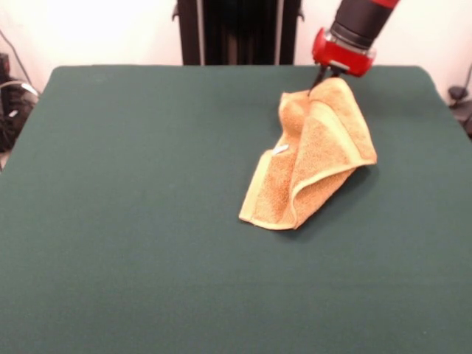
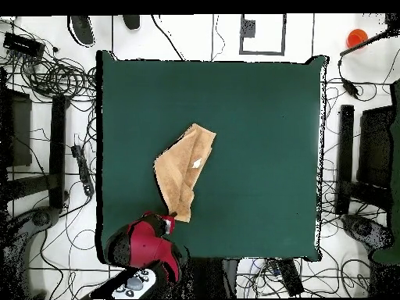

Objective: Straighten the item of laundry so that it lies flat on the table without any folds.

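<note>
The orange-tan towel [image 1: 313, 151] with paler yellow border bands lies folded over on the dark green table [image 1: 147, 221], right of centre toward the far side. Its far corner is lifted and pinched in my gripper [image 1: 321, 81], whose fingers are shut on it below the red wrist. A tiny white tag [image 1: 281, 149] shows on the towel's left fold. In the overhead view the towel [image 2: 184, 168] stretches diagonally from the table's middle [image 2: 258, 141] down to my gripper [image 2: 173, 216] near the bottom edge.
The black pedestal [image 1: 236, 29] stands behind the far table edge. Cables and equipment [image 2: 47, 78] surround the table on the floor. An orange object [image 2: 357, 37] sits off the table at the overhead view's top right.
</note>
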